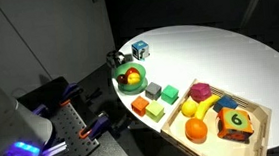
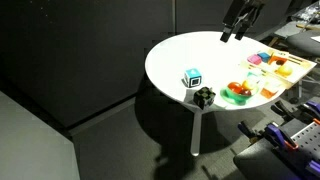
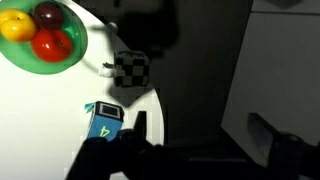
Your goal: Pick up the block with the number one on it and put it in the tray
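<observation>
The block with the number one (image 3: pixel 131 68) is a small dark cube with a black-and-white checkered face. It sits at the table's edge next to the green bowl and shows in both exterior views (image 1: pixel 115 58) (image 2: pixel 204 96). The light wooden tray (image 1: pixel 256 131) lies across the table and holds fruit and blocks; it also shows in an exterior view (image 2: pixel 283 66). My gripper (image 2: pixel 230 32) hangs high above the table, far from the block. In the wrist view its fingers (image 3: pixel 200 135) are spread wide with nothing between them.
A green bowl (image 1: pixel 129 77) holds red and yellow fruit. A blue-and-white cube (image 3: pixel 104 120) marked 4 stands near the dark block. Grey, green, orange and yellow-green blocks (image 1: pixel 154 99) lie between bowl and tray. The tray holds a banana, an orange, a magenta block and a green-faced block (image 1: pixel 234 122).
</observation>
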`<state>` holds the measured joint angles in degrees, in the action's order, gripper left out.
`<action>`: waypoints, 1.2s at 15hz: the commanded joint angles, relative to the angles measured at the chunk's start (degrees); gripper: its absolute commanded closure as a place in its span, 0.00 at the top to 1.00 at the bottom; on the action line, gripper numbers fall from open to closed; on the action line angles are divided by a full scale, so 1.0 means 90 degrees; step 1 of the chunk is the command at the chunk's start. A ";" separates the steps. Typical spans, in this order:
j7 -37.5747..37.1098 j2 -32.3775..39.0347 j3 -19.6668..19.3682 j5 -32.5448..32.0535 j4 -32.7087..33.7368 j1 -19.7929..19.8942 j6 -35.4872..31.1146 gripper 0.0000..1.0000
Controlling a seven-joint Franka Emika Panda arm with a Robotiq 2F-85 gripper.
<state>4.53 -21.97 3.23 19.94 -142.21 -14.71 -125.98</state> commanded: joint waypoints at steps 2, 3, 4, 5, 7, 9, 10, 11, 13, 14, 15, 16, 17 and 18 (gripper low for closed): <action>0.0032 -0.0005 0.0105 0.0044 0.0016 0.0113 0.0028 1.00; 0.0032 -0.0005 0.0105 0.0044 0.0017 0.0113 0.0028 1.00; 0.0032 -0.0005 0.0105 0.0044 0.0017 0.0113 0.0028 1.00; -0.0011 0.0035 0.0109 0.0039 0.0059 0.0133 -0.0003 1.00; -0.0056 0.0101 0.0127 0.0017 0.0126 0.0177 -0.0097 1.00; -0.0125 0.0196 0.0158 -0.0012 0.0210 0.0218 -0.0221 1.00; -0.0155 0.0238 0.0178 -0.0026 0.0235 0.0235 -0.0304 1.00; -0.0206 0.0251 0.0211 -0.0072 0.0243 0.0264 -0.0417 1.00; -0.0288 0.0366 0.0301 -0.0160 0.0234 0.0305 -0.0788 1.00; -0.0376 0.0460 0.0367 -0.0259 0.0214 0.0343 -0.1056 1.00; -0.0446 0.0578 0.0434 -0.0385 0.0200 0.0382 -0.1328 1.00; -0.0563 0.0695 0.0503 -0.0568 0.0195 0.0439 -0.1560 1.00; -0.0716 0.0815 0.0571 -0.0780 0.0191 0.0498 -0.1787 1.00; -0.0896 0.0975 0.0634 -0.1044 0.0211 0.0573 -0.1972 1.00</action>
<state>0.80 -16.73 6.85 15.64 -141.38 -11.67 -139.60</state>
